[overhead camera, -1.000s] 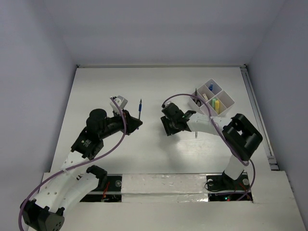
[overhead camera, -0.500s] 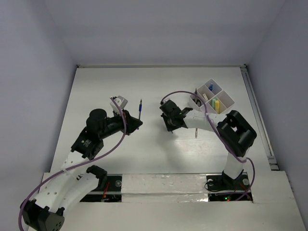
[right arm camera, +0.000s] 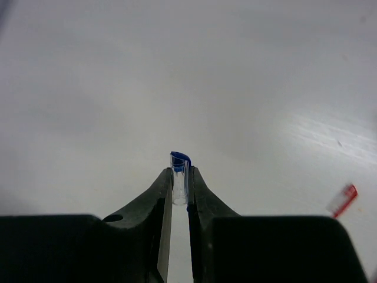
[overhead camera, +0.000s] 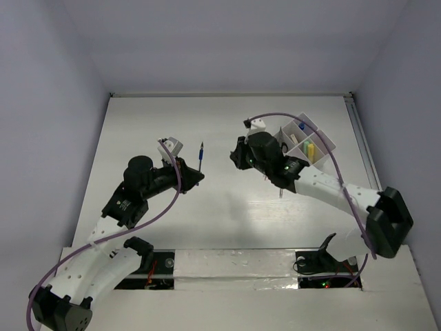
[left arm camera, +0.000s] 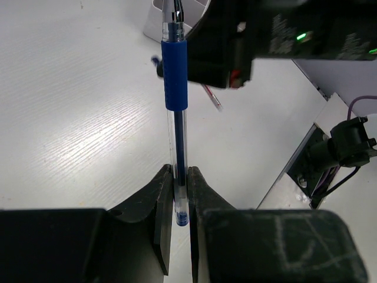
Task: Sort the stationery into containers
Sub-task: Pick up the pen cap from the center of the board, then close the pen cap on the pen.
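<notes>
Reading any lettering on the rig?

Nothing legible. There are only pale scuffed scrawls on the left gripper housing, too faint to make out, and a green light on the right arm.

How do the arms sit on the table?

The right arm's elbow swings out toward the right edge. Its forearm reaches left to mid-table, and its wrist is just left of the white tray. The left arm folds up from the near left and reaches right. The two wrists face each other, near but apart.

And the jaws?

The left pair is pressed onto the butt end of the blue pen, which sticks straight out, tip away. The right gripper pinches a short clear tube with a blue end.

Room to move?

Broad white tabletop lies far and left of the arms. A rail lines the right edge, beside the tray. A red pen lies on the table by the right forearm.
</notes>
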Available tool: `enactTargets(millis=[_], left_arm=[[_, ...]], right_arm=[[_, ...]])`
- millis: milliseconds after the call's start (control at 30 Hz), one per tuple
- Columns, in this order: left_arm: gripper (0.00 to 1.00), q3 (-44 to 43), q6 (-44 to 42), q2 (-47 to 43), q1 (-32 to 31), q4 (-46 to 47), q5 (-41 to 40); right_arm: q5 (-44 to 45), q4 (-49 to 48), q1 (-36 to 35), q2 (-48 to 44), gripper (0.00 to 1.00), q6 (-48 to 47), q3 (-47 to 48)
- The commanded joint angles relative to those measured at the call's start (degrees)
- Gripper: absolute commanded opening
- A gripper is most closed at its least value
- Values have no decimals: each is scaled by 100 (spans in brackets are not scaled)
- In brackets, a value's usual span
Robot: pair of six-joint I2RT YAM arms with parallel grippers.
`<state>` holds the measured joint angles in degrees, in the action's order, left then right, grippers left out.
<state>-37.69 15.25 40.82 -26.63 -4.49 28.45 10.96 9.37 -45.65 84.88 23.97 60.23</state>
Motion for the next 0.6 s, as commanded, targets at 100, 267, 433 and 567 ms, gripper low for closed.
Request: enactTargets(millis=[100, 267, 433, 567], left_arm=[[0, -300, -66, 128, -26, 221, 100], [0, -300, -74, 198, -26, 247, 144], [0, -291, -74, 225, -26, 256, 205], [0, -291, -83, 225, -26, 265, 214]], right_arm=[[556, -2341, -444, -814, 0, 644, 59], [776, -3317, -638, -798, 0, 715, 226], [917, -3853, -823, -561, 0, 574, 490], [820, -4118, -876, -411, 0, 609, 525]])
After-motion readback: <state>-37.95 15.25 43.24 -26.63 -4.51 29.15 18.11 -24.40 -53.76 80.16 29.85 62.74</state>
